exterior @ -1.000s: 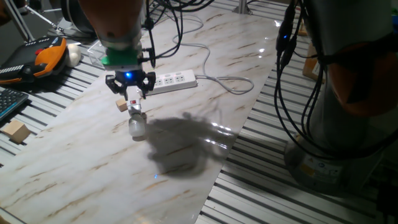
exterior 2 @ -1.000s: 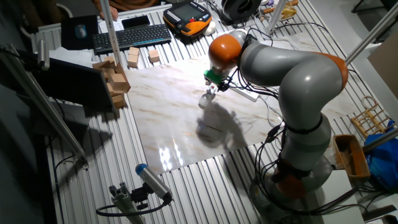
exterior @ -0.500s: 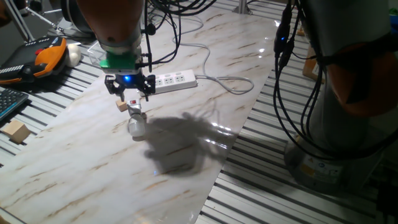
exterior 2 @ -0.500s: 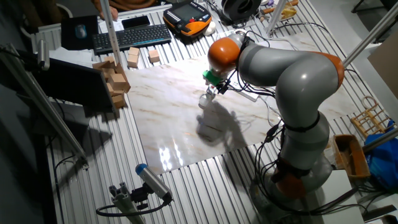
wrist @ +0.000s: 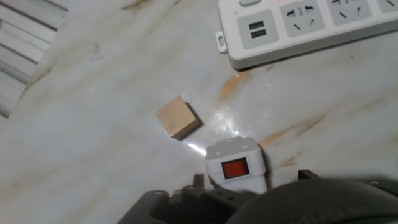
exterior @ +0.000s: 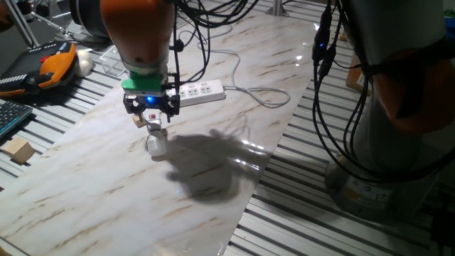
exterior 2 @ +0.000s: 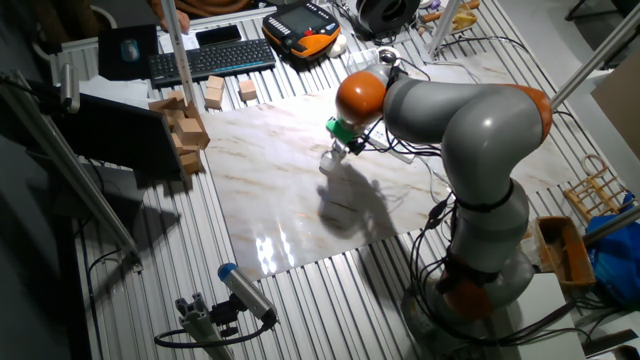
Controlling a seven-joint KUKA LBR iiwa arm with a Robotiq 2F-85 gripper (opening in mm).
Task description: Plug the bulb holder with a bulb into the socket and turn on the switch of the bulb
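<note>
The bulb holder (exterior: 152, 124) lies on the marble table with its red switch up, and the bulb (exterior: 156, 144) points toward the front. In the hand view the holder (wrist: 235, 165) sits at the bottom centre and the bulb is hidden under the hand. My gripper (exterior: 151, 111) hovers just above the holder with its fingers spread apart and nothing in them. It also shows in the other fixed view (exterior 2: 343, 146). The socket (exterior: 199, 92) lies behind and to the right, apart from the holder; its outlets show in the hand view (wrist: 311, 25).
A small tan wooden cube (exterior: 138, 120) (wrist: 178, 116) lies just left of the holder. The strip's white cord (exterior: 263, 96) loops to the right. A white ball (exterior: 84, 62), an orange pendant (exterior: 43, 64), a keyboard (exterior: 11, 117) and a wooden block (exterior: 19, 151) lie at the left.
My gripper has come slightly lower over the holder. The holder and bulb have stayed in place on the table.
</note>
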